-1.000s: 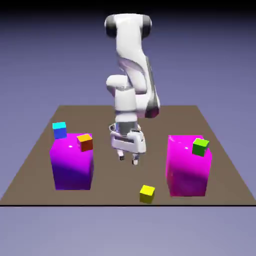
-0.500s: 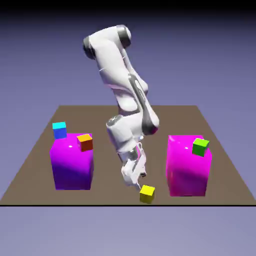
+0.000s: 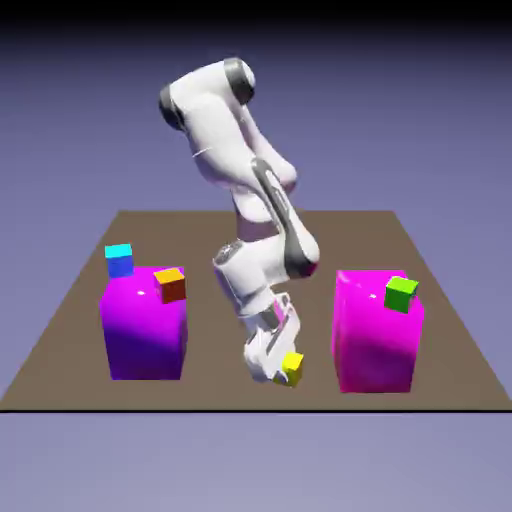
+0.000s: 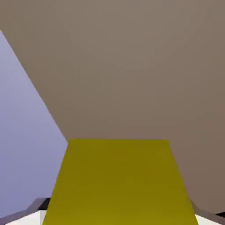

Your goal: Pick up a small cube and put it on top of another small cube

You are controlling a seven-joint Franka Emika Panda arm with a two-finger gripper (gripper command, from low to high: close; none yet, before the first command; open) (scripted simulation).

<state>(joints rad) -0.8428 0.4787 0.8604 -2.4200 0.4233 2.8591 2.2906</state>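
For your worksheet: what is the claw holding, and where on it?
The claw is shut on the yellow cube, gripping its two opposite sides.

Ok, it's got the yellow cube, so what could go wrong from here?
1. The gripper is shut on the yellow cube at a slant, so the cube may twist or slip during the lift.
2. The green cube sits near the edge of the right magenta block; a nudge while placing could knock it off.
3. That block stands close by, so a low swing could hit its side.

Small cube (image 3: 292, 367) in the gripper (image 3: 281, 372) between two big blocks (image 3: 143, 325), another small cube (image 3: 400, 293) atop the exterior view's right one.
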